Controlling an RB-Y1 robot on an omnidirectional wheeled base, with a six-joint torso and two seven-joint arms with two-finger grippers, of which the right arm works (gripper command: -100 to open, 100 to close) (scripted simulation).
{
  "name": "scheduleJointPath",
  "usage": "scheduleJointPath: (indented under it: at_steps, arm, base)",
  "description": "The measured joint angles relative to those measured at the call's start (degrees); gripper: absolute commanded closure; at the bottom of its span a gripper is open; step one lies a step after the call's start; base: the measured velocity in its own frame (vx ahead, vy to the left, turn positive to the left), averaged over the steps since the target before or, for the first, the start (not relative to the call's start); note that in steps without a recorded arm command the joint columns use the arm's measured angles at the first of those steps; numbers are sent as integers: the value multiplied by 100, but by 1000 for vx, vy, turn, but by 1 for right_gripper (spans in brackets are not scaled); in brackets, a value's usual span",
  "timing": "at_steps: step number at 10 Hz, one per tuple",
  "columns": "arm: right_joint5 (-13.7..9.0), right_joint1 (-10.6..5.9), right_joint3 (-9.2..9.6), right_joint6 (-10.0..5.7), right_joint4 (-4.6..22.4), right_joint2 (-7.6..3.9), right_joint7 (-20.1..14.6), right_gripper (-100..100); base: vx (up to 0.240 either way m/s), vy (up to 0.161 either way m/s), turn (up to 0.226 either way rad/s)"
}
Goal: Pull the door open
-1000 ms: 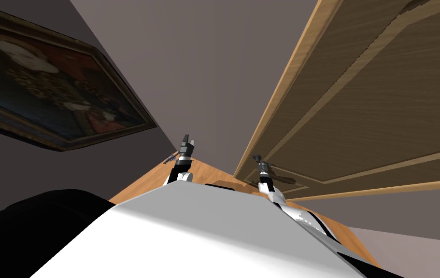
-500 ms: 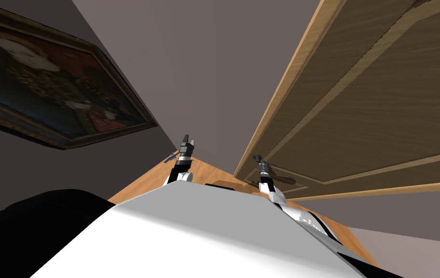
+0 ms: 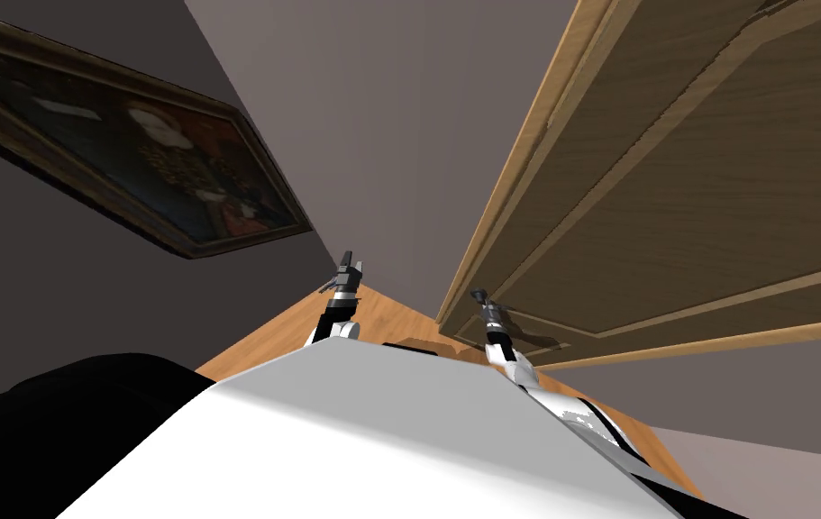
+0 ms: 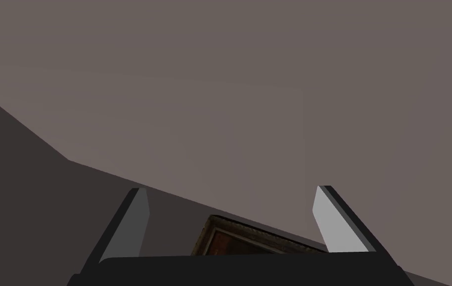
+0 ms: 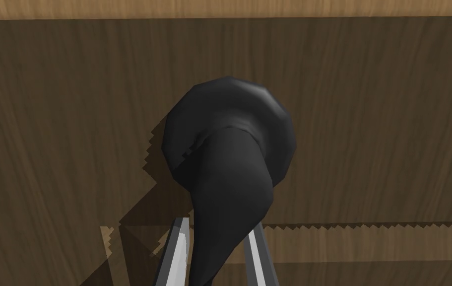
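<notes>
Dark framed painting (image 3: 156, 171) is hanging on the left wall. Left pincer (image 4: 232, 196) is hovering raised above the wooden floor (image 3: 390, 315), its 2 fingers spread wide, gripping nothing. Right pincer (image 5: 220, 224) is reaching to the brown wooden door (image 3: 688, 180) on my right, its 2 fingers pinching the black lever handle (image 5: 229, 149) from both sides. Handle is sticking out of the door's dark panel, near the door's edge, a paler wood strip running just beyond it.

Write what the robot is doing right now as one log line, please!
step: grasp | right gripper: shut on black door handle | door: brown wood | left gripper: open, holding nothing | next: probably pull
</notes>
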Motion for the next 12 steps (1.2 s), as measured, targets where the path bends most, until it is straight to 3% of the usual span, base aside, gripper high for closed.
scheduleJointPath:
  at_steps: [4, 9, 12]
  arm:
    - [109, 43, 207, -117, 30, -73, -237, 100]
    - [5, 26, 233, -81, 25, -85, -173, 100]
    - [-84, 79, 258, 22, -128, -78, -103, 100]
  base:
    - [-178, -45, 94]
    - [-230, -94, 205]
    - [-218, -111, 242]
